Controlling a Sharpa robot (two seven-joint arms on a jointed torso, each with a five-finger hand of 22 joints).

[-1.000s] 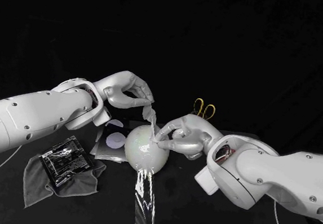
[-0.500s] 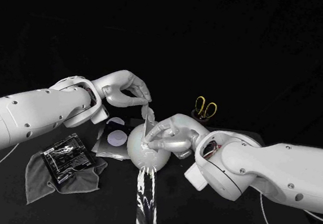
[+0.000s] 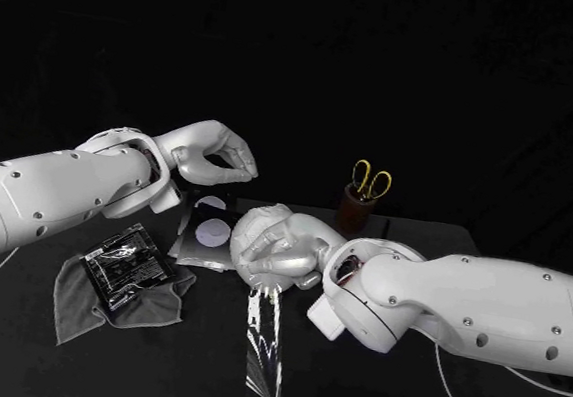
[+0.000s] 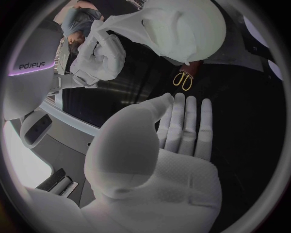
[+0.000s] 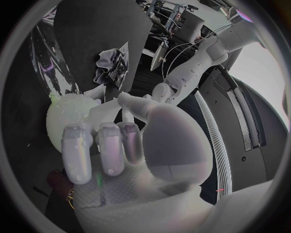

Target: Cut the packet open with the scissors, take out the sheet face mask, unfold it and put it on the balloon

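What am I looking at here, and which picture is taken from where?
This is a two-armed robot with silver many-fingered hands at a black table. One picture looks down from its head; the two round ones come from cameras at its wrists. Its right hand rests on the balloon, which is draped with the white face mask. Its left hand holds nothing. The black packet lies on a grey cloth, a clear film strip trails below the balloon, and the scissors stand in a holder.
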